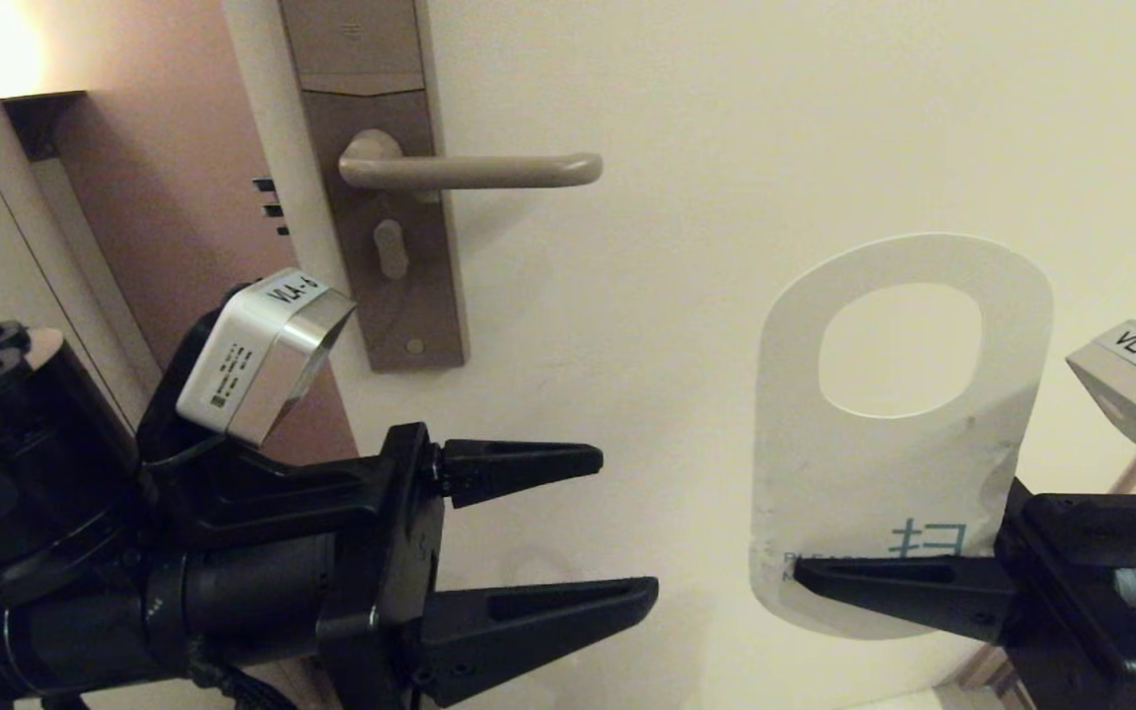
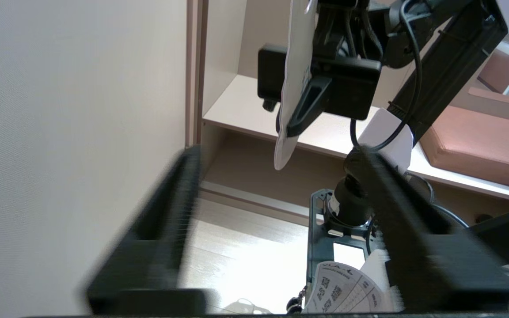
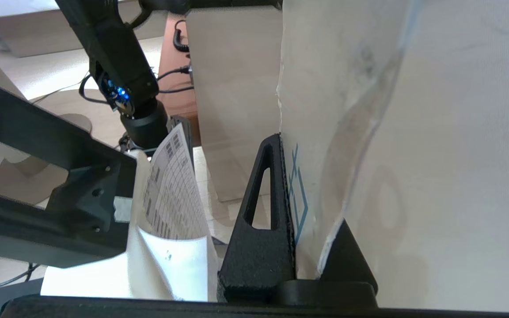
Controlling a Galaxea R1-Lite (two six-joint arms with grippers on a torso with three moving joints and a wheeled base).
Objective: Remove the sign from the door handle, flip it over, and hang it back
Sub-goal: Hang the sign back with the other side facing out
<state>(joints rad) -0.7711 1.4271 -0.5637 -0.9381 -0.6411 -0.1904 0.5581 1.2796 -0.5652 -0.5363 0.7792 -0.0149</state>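
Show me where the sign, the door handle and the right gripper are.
sign (image 1: pixel 824 473): head view, on the white face left of and below its oval hole.
door handle (image 1: pixel 489 172): head view, on the middle of the lever.
right gripper (image 1: pixel 805 582): head view, at its fingertips clamping the sign's lower edge.

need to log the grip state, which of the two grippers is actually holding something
The right gripper: its fingers are clamped on the lower edge of the white sign. The left gripper is open and empty, below the door handle.
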